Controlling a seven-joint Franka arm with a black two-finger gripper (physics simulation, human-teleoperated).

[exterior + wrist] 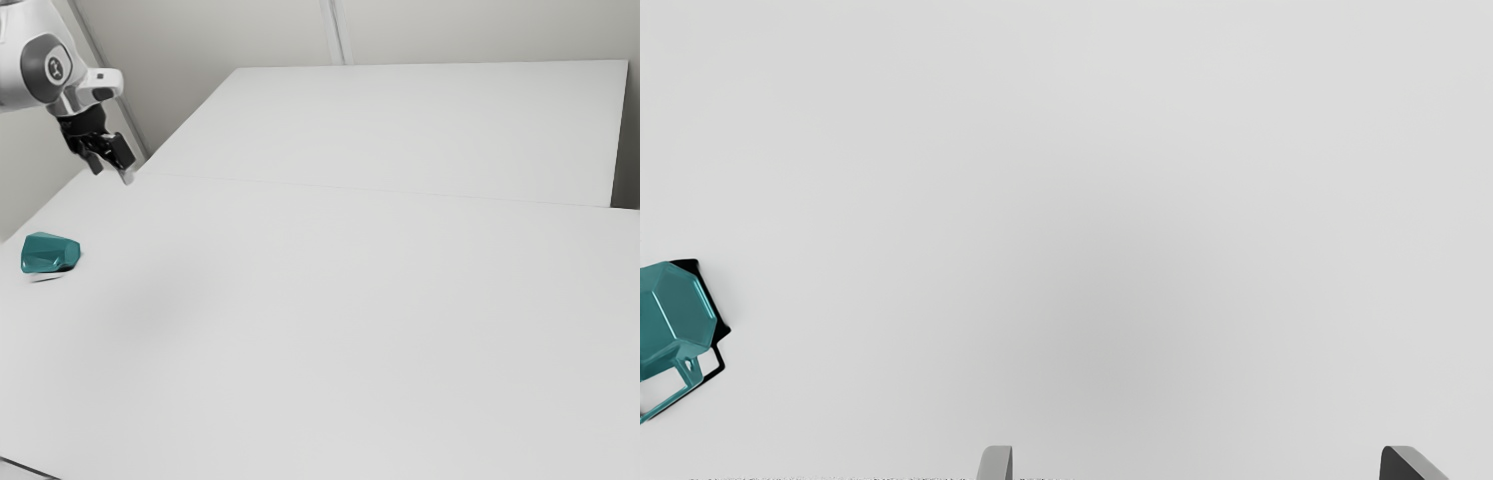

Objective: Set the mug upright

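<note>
Exterior view: the mug point(48, 253) lies on its side near the table's point(350, 320) edge at that view's left, flat facets probably stopping any roll; the gripper point(112, 172) hangs well apart, open, holding nothing.

Mug: one, teal point(50, 252).
Mug handle: one, teal point(694, 373).
Robot arm: one, white point(18, 62).
Round emblem on the arm: one point(57, 68).
Tool: one, black point(112, 168).
Fingers on the tool: two, both tips in the wrist view point(996, 465).
Surface: one in the foreground, white point(350, 350).
Further white panel: one, beyond the surface point(430, 120).
Thin seam between surface and panel: one point(340, 187).
Strips on the wall: two, one behind the arm, one above the panel point(338, 35).
Dark line at the near corner: one point(30, 468).
</note>
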